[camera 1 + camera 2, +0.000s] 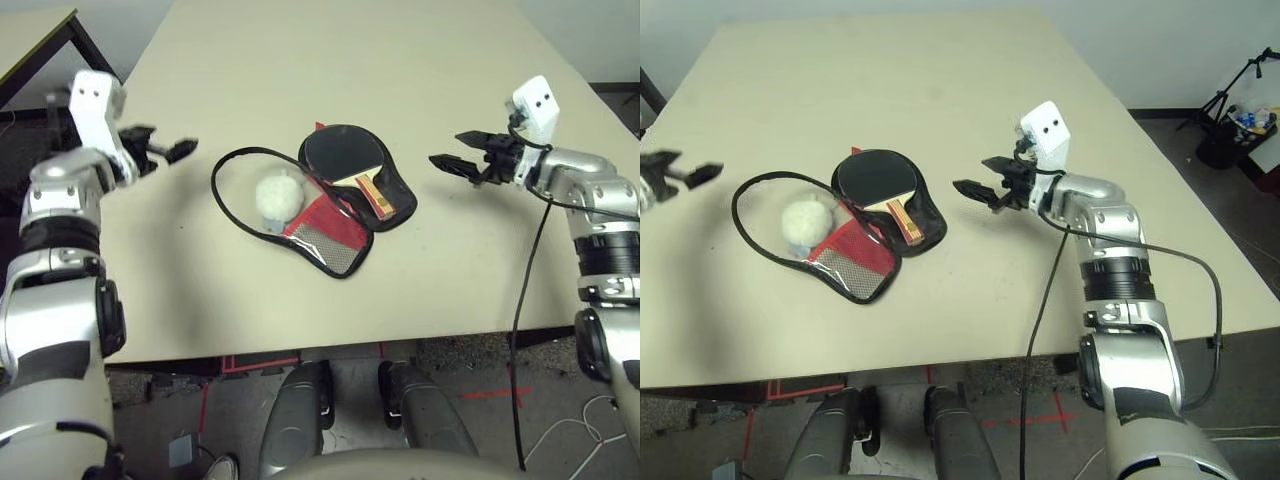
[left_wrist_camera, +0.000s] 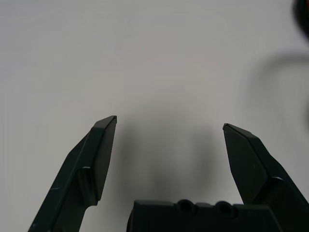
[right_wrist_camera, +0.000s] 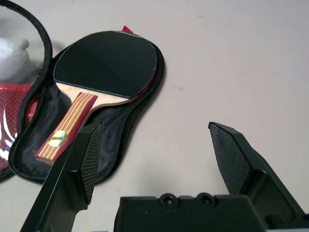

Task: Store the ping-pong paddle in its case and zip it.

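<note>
While both grippers hang over the table (image 1: 300, 320), the case (image 1: 335, 245) lies open between them, nearer the near edge than the far one, with bare top between it and that edge. Open room also runs from the case to the far edge, and toward the right edge past the right gripper (image 1: 445, 147). The left gripper (image 1: 170, 142) is out by the left edge, fingers spread, nothing between them. The right one is spread and empty too, just off the case's right side. The paddle (image 1: 345, 153) rests on the case's black half, to the left of the right gripper, blade toward the far edge, handle slanting toward the near edge. Left of it, the ball (image 1: 279, 198) sits inside the loop of the flap's rim (image 1: 222, 208).
</note>
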Motion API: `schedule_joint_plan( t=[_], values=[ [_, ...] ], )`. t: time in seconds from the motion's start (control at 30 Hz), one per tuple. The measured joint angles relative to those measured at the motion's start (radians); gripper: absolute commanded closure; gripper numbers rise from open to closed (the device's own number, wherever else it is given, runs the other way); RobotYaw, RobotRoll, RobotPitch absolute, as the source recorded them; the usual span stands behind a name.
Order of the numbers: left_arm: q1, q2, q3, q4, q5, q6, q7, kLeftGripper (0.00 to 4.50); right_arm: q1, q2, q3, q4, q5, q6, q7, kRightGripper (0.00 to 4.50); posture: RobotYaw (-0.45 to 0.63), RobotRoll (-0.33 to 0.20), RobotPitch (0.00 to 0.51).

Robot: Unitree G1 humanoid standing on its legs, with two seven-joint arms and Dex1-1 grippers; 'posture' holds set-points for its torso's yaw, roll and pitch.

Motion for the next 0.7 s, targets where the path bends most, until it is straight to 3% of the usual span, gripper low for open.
schedule_joint_plan(
  t=[0.13,0.3,0.43,0.53,0.7],
  values=[
    [0.114,0.003,-0.047,-0.177,-0.015,0.137,-0.169,0.00,0.015,-0.039,-0.008,-0.043,0.008,0.028,0.008,0.01,0.04,0.000,0.195],
    [0.212,0.006,-0.126,-0.599,-0.126,0.472,-0.362,0.00,0.018,-0.055,-0.011,-0.051,0.017,0.048,0.006,0.01,0.04,0.000,0.193],
    [0.210,0.020,-0.151,-0.879,-0.251,0.718,-0.423,0.00,0.018,-0.061,-0.014,-0.051,0.021,0.051,-0.006,0.01,0.04,0.000,0.195],
    [0.159,-0.020,-0.149,-0.972,-0.341,0.872,-0.409,0.00,0.018,-0.072,-0.019,-0.051,0.022,0.058,-0.018,0.01,0.03,0.000,0.198],
    [0.053,-0.152,-0.123,-0.984,-0.382,0.897,-0.278,0.00,0.008,-0.068,-0.022,-0.046,0.025,0.060,-0.046,0.01,0.02,0.000,0.200]
  ],
)
